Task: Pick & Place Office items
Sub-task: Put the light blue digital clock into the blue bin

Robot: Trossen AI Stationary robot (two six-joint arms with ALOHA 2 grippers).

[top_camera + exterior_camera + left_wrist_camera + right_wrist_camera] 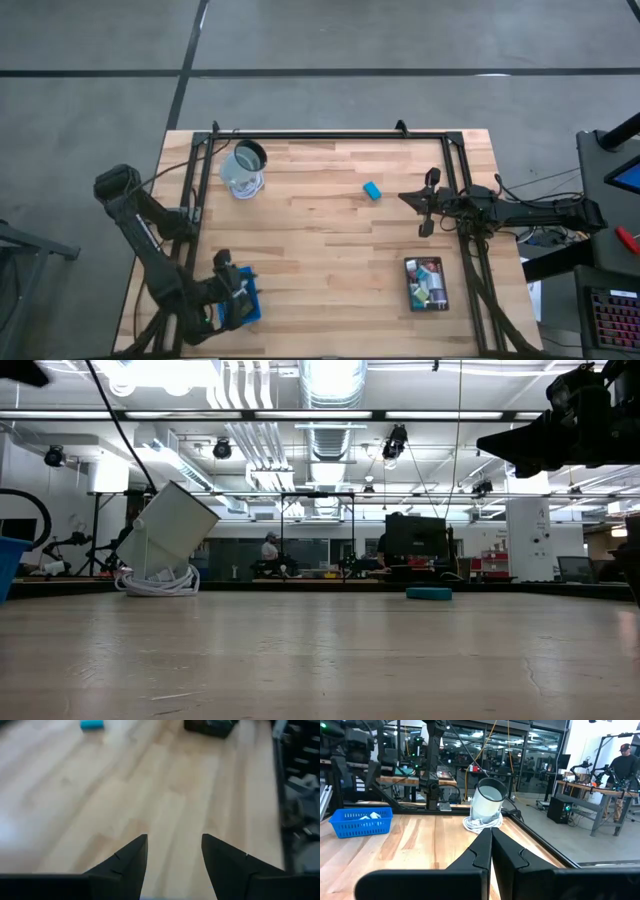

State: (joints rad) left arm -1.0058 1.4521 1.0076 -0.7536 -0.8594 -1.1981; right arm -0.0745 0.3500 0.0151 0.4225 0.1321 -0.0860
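Note:
A teal block (372, 190) lies alone on the wooden table, right of centre; it also shows in the low view (428, 593) and in the left wrist view (92, 724). Several small coloured pieces (428, 283) lie in a black tray (408, 285) near the right front. A blue tray (361, 821) at the left front holds white pieces. My left gripper (175, 837) hovers open over that blue tray (252, 308), pointing toward the table's right, with nothing between its fingers. My right gripper (491, 840) is shut and empty, level above the table's right side (425, 205).
A clear round cup (245, 168) leans tilted on a coil of white cable at the far left (486, 800). A black metal frame (330, 134) runs along the table's far, left and right edges. Bare wood lies between the trays. People stand in the room beyond.

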